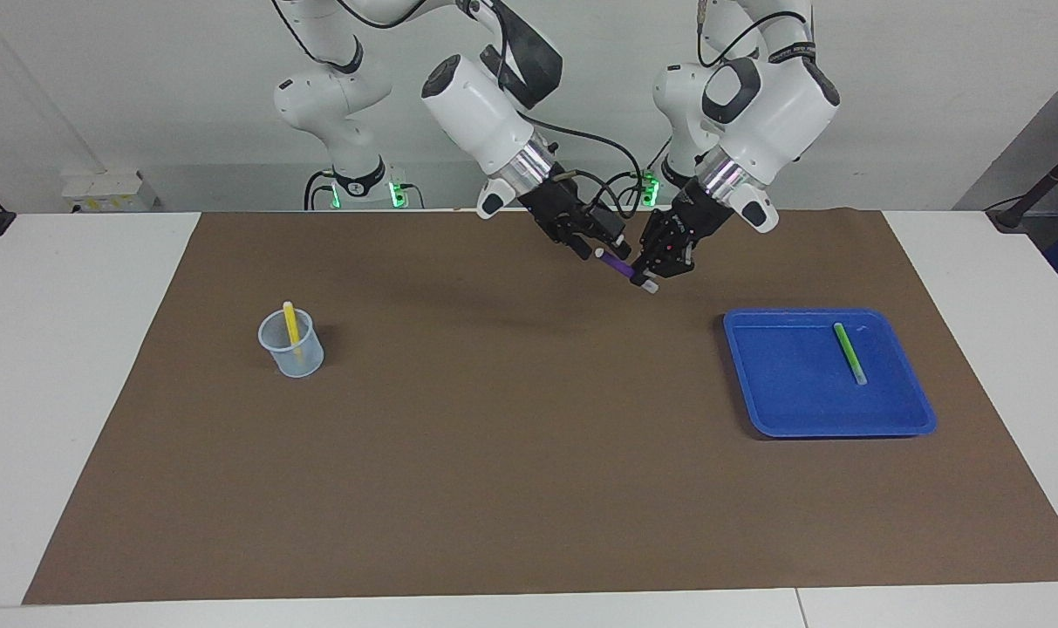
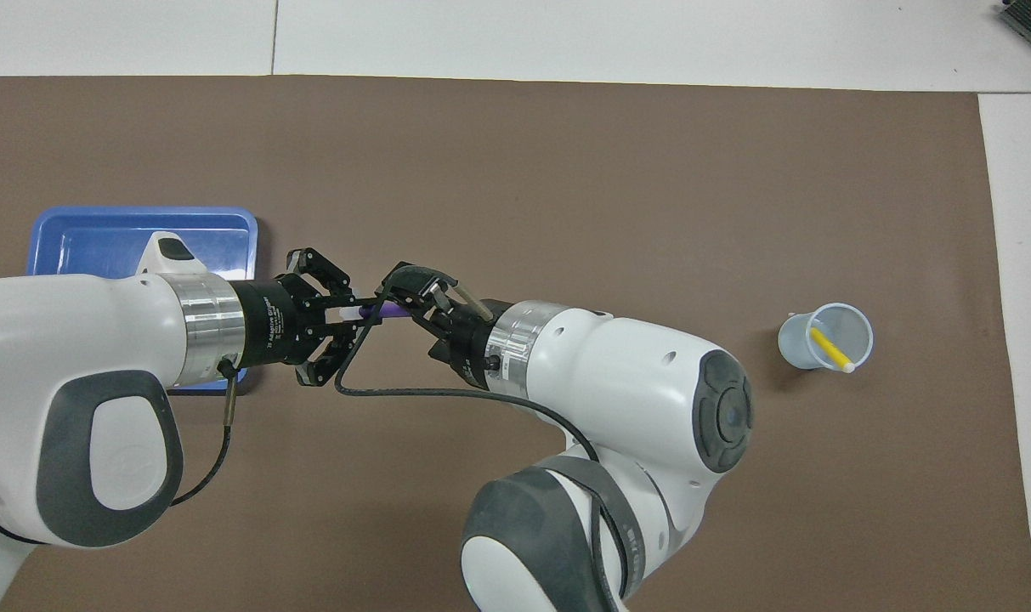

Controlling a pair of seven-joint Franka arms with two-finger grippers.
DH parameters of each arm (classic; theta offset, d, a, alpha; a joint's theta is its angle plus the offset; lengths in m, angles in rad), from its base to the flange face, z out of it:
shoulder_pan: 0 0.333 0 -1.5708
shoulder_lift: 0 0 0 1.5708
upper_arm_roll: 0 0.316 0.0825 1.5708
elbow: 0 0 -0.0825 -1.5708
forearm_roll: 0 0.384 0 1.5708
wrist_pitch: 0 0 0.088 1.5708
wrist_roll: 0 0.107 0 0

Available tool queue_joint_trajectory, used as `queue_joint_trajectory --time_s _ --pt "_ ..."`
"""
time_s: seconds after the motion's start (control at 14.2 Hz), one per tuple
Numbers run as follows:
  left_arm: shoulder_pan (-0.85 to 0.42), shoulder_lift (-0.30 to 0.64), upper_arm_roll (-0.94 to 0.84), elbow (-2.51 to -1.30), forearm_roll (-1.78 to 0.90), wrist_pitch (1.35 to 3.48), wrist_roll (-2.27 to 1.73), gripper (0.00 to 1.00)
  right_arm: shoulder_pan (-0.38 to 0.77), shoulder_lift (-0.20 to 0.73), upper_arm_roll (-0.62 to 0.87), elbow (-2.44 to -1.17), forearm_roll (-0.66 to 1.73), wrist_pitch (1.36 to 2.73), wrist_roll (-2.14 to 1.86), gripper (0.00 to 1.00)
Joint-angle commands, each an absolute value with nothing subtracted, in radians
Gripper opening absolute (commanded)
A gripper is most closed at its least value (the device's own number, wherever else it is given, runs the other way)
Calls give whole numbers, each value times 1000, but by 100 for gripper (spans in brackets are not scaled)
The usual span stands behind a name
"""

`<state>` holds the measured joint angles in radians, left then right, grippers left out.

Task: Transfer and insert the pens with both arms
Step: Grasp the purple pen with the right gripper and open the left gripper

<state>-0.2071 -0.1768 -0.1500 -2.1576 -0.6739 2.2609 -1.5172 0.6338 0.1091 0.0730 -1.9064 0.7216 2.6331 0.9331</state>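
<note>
Above the brown mat, between the blue tray and the middle of the table, the two grippers meet in the air around the purple pen; the left gripper is clenched on the pen near its pale lower end, which pokes out below the fingertips, and the pen slants up toward the right gripper; the right gripper stands with its fingers spread at the pen's upper end, and whether they touch the pen cannot be made out, since cable and black links crowd that spot; from overhead only a short purple stretch shows between the two grippers, the rest covered by the right arm's cable loop and fingers; the left arm's wrist also covers the tray's near corner in that view; the green pen lies flat in the tray, toward the left arm's end of the table; the yellow pen leans inside the clear cup, toward the right arm's end, its top sticking out over the rim.
</note>
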Motion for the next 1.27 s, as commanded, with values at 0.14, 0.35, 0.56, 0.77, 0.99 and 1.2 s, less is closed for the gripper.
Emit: queue_joint_trajectory --time_s 0.14,0.35,0.56,0.77,0.99,1.2 --pt "-232 -215 -140 -2194 -689 2286 -1540 0 635 124 72 -1885 730 2640 933 71" --pt "-232 -215 -140 -2195 -689 2284 -1540 0 634 126 72 -1885 730 2638 930 50" --pt "-232 -215 -140 -2195 -689 2284 -1545 0 621 129 72 -1885 730 2640 925 28" --pt "-232 -215 -140 -2194 -689 2284 -1548 0 618 130 72 -1887 732 2637 925 0" --pt "-232 -215 -140 -2194 -689 2286 -1548 0 618 130 72 -1887 733 2634 925 0" --pt "-227 -216 -140 -2194 -689 2286 -1545 0 615 129 72 -1887 733 2631 925 0"
